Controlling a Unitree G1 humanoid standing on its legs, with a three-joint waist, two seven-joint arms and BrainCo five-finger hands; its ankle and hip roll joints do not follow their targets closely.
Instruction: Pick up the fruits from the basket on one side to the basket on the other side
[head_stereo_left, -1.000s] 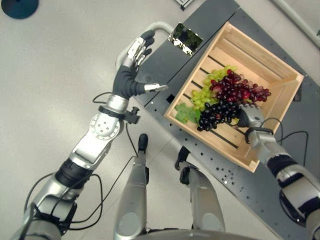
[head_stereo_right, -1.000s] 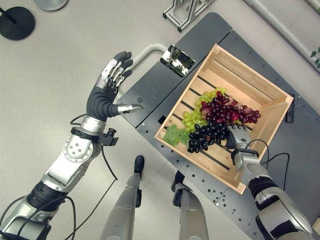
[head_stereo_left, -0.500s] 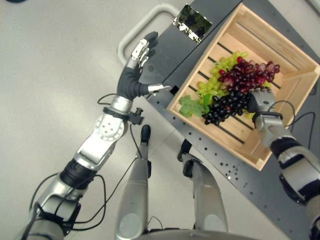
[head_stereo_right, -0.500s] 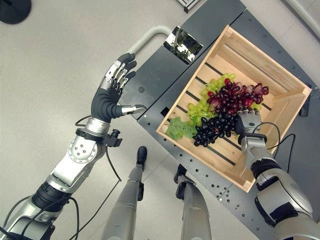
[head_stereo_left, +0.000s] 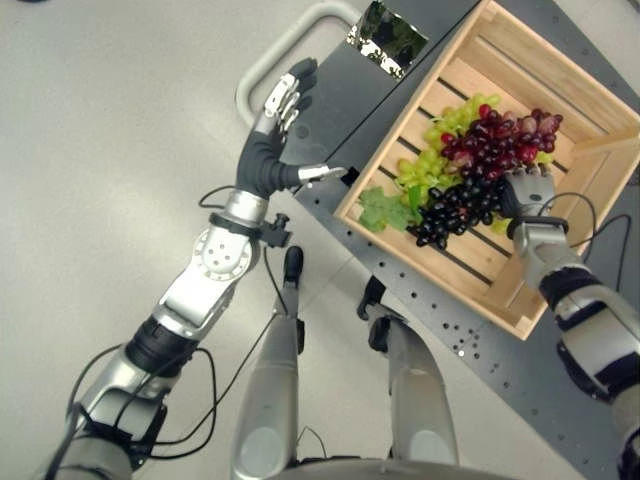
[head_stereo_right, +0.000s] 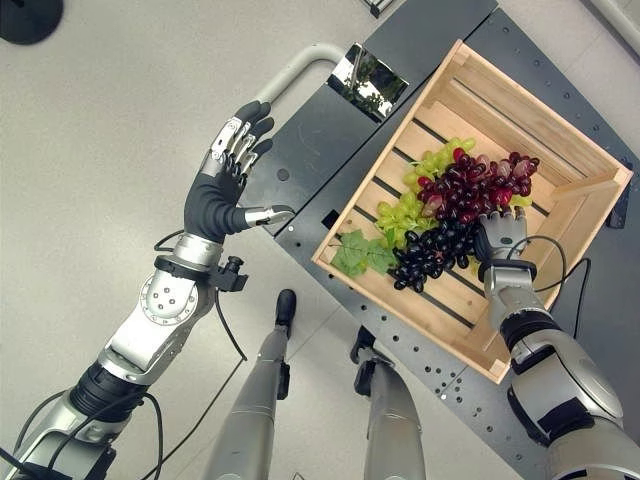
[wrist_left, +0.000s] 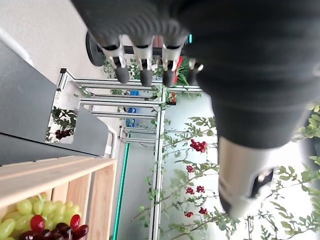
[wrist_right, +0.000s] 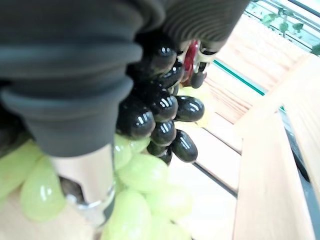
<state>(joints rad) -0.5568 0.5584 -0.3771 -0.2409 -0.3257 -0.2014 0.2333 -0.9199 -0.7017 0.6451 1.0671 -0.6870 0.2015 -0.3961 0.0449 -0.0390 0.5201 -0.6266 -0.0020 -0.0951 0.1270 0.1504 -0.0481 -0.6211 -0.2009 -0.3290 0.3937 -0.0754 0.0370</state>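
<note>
A wooden crate (head_stereo_right: 386, 150) on the grey table holds a green bunch of grapes (head_stereo_right: 405, 210), a red bunch (head_stereo_right: 475, 185) and a black bunch (head_stereo_right: 430, 255) with a green leaf (head_stereo_right: 352, 255). My right hand (head_stereo_right: 500, 235) is inside the crate at the right end of the black bunch. In the right wrist view its fingers are open around the black grapes (wrist_right: 160, 107), with green grapes (wrist_right: 145, 200) beneath. My left hand (head_stereo_right: 215, 200) is raised open over the table's left edge, apart from the crate, fingers (wrist_left: 145, 75) straight.
The crate sits on a dark grey perforated table (head_stereo_right: 330, 150). A shiny metal block (head_stereo_right: 365, 75) lies beyond the crate's left corner, and a white tubular handle (head_stereo_right: 300, 65) curves off the table's end. Pale floor spreads to the left.
The whole picture has shifted, so the camera moved. Relative to the crate, the grapes stay where they were, but both hands have moved a little.
</note>
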